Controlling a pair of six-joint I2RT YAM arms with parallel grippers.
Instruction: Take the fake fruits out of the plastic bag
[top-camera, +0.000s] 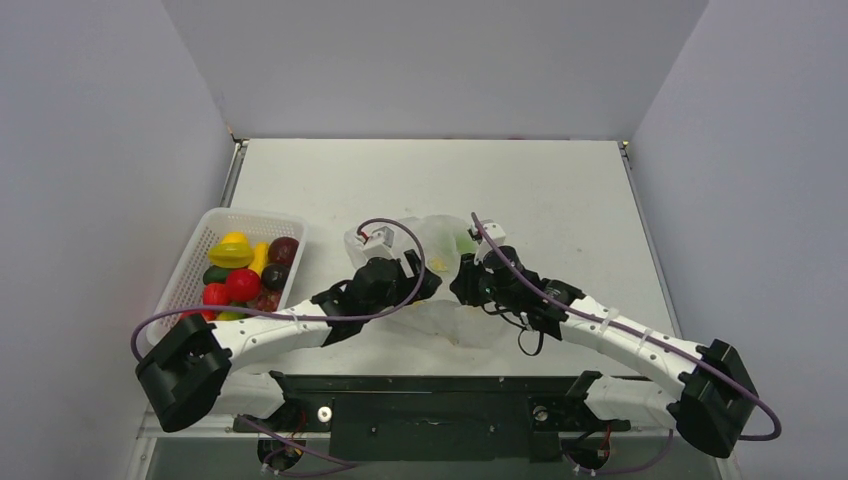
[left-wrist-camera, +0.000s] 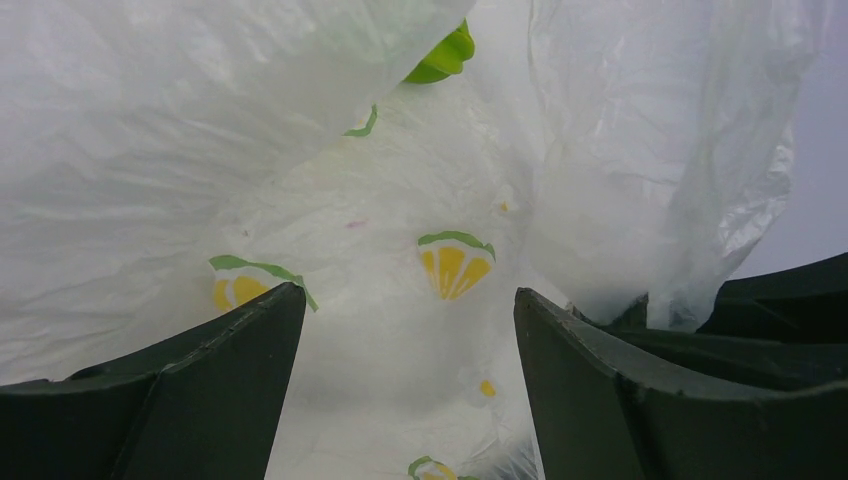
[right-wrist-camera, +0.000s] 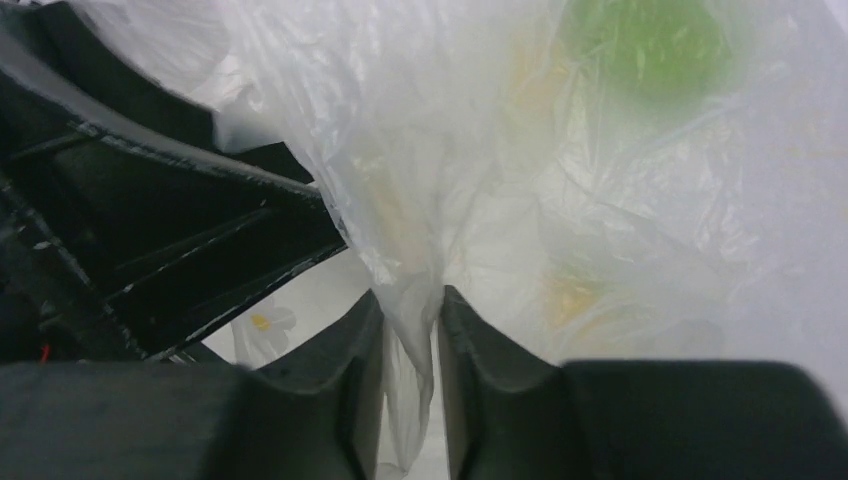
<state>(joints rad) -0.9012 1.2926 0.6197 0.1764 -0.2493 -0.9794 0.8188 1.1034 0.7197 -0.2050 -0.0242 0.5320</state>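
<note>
The clear plastic bag (top-camera: 440, 250) printed with lime slices lies mid-table between both arms. My left gripper (top-camera: 428, 282) is open inside the bag's mouth, film (left-wrist-camera: 400, 230) all around its fingers (left-wrist-camera: 240, 340). A green fake fruit (left-wrist-camera: 445, 58) shows deep in the bag, far beyond the fingers. My right gripper (top-camera: 462, 285) is shut on a bunched fold of the bag (right-wrist-camera: 410, 290) and holds it up. The green fruit (right-wrist-camera: 645, 45) shows blurred through the film in the right wrist view, and as a green spot (top-camera: 465, 243) in the top view.
A white lattice basket (top-camera: 205, 243) at the left holds several fake fruits (top-camera: 240, 270) in yellow, red, green and maroon. The left arm's gripper body (right-wrist-camera: 150, 230) sits close on the left of the right gripper. Walls enclose the table on three sides.
</note>
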